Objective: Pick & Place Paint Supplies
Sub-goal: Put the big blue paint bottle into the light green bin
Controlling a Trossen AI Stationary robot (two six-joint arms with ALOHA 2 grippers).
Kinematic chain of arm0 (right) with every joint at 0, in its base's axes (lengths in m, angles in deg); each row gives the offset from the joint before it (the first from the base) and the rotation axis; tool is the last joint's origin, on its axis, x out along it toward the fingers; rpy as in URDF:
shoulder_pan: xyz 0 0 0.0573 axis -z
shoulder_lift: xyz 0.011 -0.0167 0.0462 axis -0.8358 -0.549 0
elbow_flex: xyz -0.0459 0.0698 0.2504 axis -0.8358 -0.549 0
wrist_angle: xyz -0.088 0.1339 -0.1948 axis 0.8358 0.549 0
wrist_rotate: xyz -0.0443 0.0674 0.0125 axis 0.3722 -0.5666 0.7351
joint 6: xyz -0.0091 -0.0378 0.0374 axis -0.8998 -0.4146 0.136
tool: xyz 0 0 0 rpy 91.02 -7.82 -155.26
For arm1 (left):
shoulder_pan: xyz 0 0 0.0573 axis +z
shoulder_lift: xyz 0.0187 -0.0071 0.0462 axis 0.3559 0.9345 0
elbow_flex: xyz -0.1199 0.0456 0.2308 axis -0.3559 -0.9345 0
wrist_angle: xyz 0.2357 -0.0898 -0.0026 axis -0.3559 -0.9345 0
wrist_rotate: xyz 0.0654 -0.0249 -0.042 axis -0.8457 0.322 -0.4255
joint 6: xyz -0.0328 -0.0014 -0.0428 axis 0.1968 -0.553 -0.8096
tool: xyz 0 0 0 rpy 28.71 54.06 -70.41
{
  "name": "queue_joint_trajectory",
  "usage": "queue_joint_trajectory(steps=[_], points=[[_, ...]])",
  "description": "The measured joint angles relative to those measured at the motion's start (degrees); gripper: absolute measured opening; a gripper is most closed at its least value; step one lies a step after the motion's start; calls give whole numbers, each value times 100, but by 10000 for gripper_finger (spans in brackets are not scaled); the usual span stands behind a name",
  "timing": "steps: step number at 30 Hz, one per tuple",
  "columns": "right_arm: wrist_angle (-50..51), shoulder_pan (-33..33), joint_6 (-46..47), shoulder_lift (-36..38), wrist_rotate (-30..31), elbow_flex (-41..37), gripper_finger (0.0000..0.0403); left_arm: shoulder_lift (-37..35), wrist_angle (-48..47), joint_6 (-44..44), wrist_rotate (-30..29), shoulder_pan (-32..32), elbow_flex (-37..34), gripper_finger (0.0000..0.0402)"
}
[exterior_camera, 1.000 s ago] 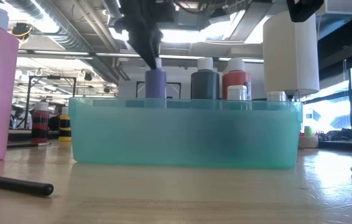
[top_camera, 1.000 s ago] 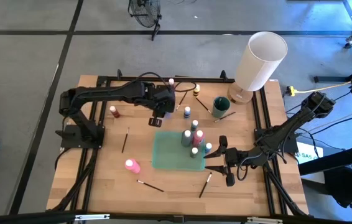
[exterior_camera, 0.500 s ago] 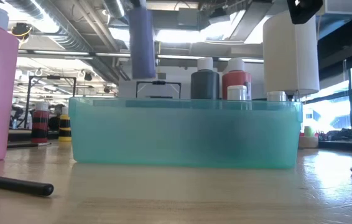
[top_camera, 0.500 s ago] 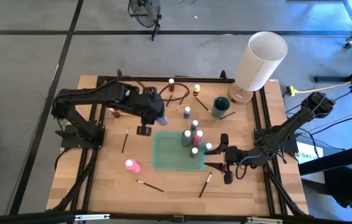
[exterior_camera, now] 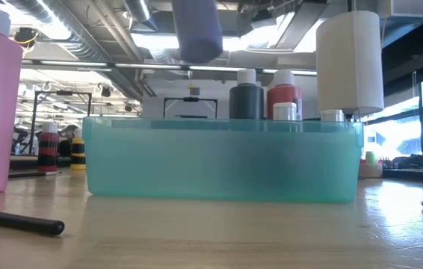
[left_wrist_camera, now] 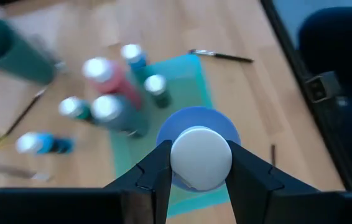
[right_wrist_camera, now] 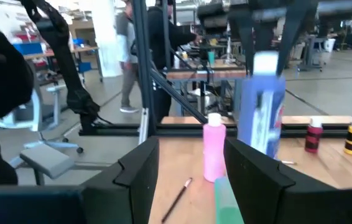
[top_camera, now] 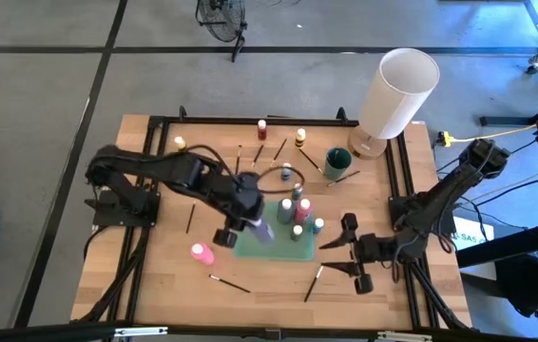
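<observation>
My left gripper (top_camera: 253,224) is shut on a purple paint bottle (top_camera: 263,231) and hangs over the left half of the teal tray (top_camera: 250,249). In the low view the bottle (exterior_camera: 196,30) floats high above the tray (exterior_camera: 223,161). A grey bottle (top_camera: 285,209), a red one (top_camera: 304,209) and a few smaller ones stand upright in the tray's right part. My right gripper (top_camera: 347,255) stands open just to the right of the tray, with nothing between its fingers. A pink bottle (top_camera: 201,253) stands on the table left of the tray. My left gripper pinches the purple bottle's white cap (left_wrist_camera: 201,157) between its two fingers (left_wrist_camera: 154,171), one on either side. The fingers come from above, slanting down. The bottle's purple body (left_wrist_camera: 188,121) hangs below them, tilted and clear of the tray.
Loose brushes (top_camera: 191,214) (top_camera: 229,283) (top_camera: 314,282) lie on the wood. Small bottles (top_camera: 262,125) (top_camera: 300,137) (top_camera: 286,172) stand near the far edge beside a green cup (top_camera: 336,163). A large white cylinder (top_camera: 397,92) rises at the far right corner.
My left gripper has lifted the purple bottle off the table beyond the tray. It has carried the bottle up and toward the near edge until it hangs over the tray's left half, tipping as it went. My right gripper has shifted a little toward the near edge.
</observation>
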Motion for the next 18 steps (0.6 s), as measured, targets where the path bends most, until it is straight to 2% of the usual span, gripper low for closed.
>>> queue_joint_trajectory(steps=[10, 14, 18], points=[[-427, -296, -2, -94, -4, 0, 183, 843, 727, 700, 128, 4, -2, 117], [-950, -447, -218, -351, -69, 39, 183, 1237, 662, 749, 228, 45, -2, 117], [-977, -579, -347, -604, -80, 339, 183, 1538, 735, 767, 159, 79, -2, 117]])
